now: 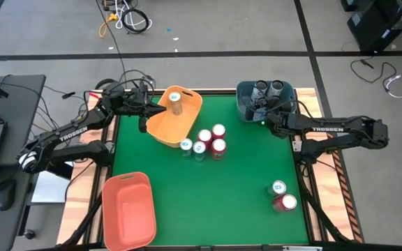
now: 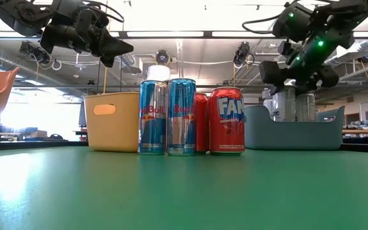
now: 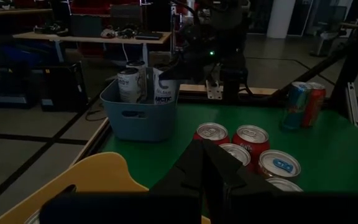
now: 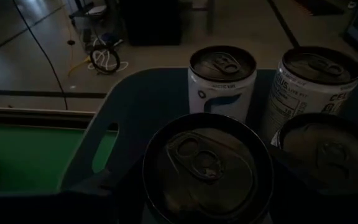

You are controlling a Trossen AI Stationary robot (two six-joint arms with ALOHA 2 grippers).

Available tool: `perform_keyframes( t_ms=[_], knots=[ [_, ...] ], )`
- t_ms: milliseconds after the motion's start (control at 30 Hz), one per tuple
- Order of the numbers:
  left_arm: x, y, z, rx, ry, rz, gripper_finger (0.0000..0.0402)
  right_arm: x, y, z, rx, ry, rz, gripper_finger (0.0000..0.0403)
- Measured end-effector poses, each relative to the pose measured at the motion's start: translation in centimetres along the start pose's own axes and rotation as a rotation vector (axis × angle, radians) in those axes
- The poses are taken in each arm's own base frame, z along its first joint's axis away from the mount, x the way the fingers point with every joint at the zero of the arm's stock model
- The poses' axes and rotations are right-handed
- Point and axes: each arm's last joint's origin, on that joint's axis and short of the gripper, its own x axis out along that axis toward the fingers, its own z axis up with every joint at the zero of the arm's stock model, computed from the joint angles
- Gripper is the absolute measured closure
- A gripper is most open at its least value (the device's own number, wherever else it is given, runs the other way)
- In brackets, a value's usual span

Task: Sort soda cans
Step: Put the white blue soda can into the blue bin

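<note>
My right gripper (image 1: 261, 106) is over the blue-grey bin (image 1: 243, 97) at the far right, opening by a soda can (image 4: 207, 168) that stands among other silver cans (image 4: 221, 87) in the bin. My left gripper (image 1: 156, 109) is shut and empty, above the left rim of the yellow bin (image 1: 176, 122), which holds one can (image 1: 176, 98). Red cans (image 1: 218, 146) and teal-topped cans (image 1: 185, 145) stand on their bases in a cluster at mid-table. Two more cans (image 1: 282, 196) stand near the right front. My right gripper is not holding the can. It comes from above, slanting down. The can stands upright inside the bin; the bin wall (image 2: 292, 134) hides its base.
An orange bin (image 1: 128, 209) lies at the near left corner. The green table top (image 1: 229, 202) is bare between the can cluster and the near edge. Cables and a laptop desk are off the table's left side.
</note>
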Motion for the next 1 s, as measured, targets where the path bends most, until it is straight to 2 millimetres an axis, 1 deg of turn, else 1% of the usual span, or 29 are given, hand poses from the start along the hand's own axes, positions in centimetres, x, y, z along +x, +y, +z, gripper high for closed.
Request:
perform_keyframes(
  t_ms=[133,400,533,600,700,1000],
  knots=[
    [0.0,0.0,0.0,-0.002,0.002,0.000,0.0396,0.3,-0.1,0.0,0.002,0.010,-0.007,0.0136],
    [0.0,0.0,-0.1,-0.005,0.006,0.000,0.0396,1.7,0.3,-0.7,-0.030,0.028,-0.062,0.0146],
    [0.0,0.0,-0.1,-0.006,0.012,-0.001,0.0396,2.1,0.7,-1.0,-0.033,0.018,-0.070,0.0133],
    [0.0,0.0,-0.2,-0.009,0.016,-0.002,0.0396,2.3,0.9,-1.0,-0.032,0.013,-0.066,0.0124],
    [0.0,0.0,-0.2,-0.010,0.017,-0.002,0.0396,2.3,0.9,-1.4,-0.052,0.051,-0.037,0.0115],
    [0.0,0.0,-0.2,-0.008,0.017,-0.002,0.0396,2.2,1.0,-1.2,-0.063,0.062,-0.017,0.0118]
  ],
)
